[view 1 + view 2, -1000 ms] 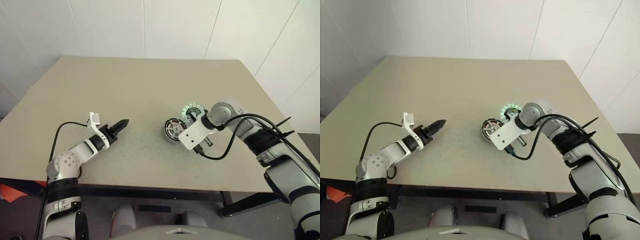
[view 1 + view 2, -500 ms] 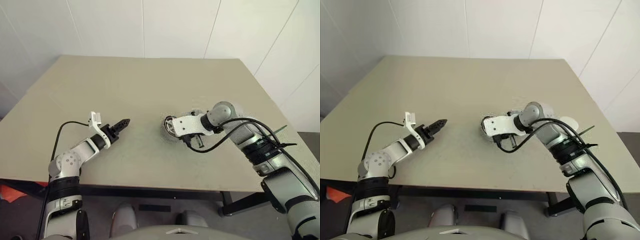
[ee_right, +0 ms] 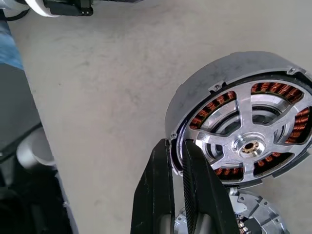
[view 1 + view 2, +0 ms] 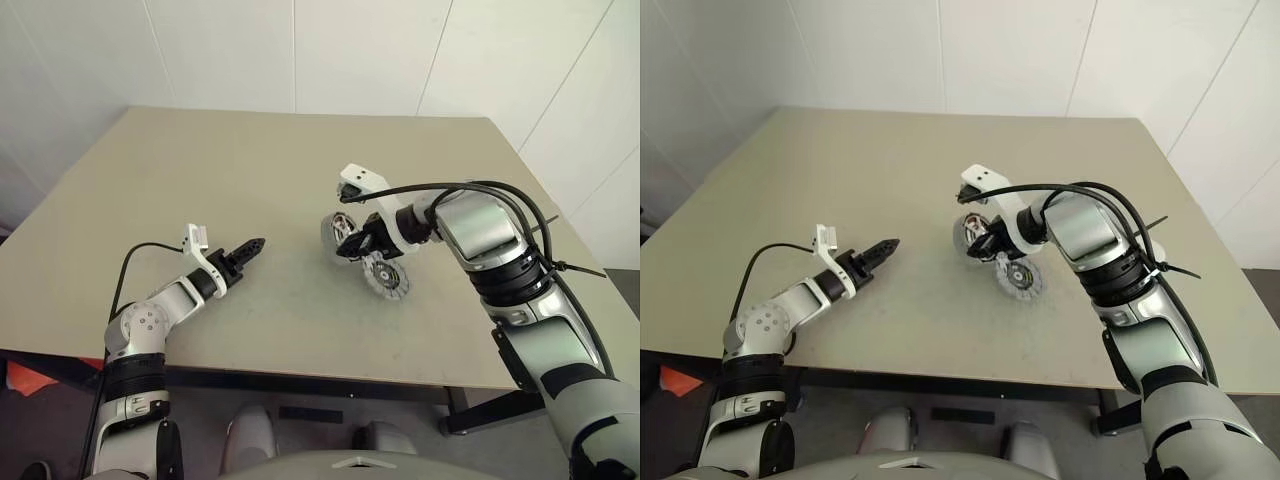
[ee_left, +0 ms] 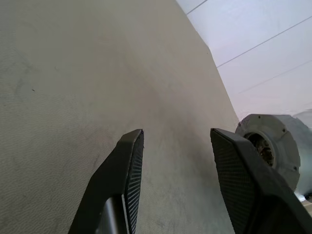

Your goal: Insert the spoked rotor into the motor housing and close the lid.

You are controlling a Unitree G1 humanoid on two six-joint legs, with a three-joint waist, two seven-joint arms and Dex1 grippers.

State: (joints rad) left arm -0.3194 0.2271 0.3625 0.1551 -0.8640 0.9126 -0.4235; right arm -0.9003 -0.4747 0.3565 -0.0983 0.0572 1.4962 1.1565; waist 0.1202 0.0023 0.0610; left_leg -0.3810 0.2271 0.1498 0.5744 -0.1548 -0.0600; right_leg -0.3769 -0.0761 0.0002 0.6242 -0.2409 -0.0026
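Head views: right gripper [image 4: 352, 243] clamped on the motor housing [image 4: 336, 234], held tilted just above the table [image 4: 200, 170]; second round part [image 4: 385, 278] joined to it. Left gripper [image 4: 252, 245] well apart, over bare tabletop.

Left wrist: jaws parted, empty.

Right wrist: fingers [image 3: 158, 185] pinching the housing's rim; copper windings behind silver spokes.

Silver-grey arms, black cables, white wrist brackets, black pincers [image 4: 253, 244]
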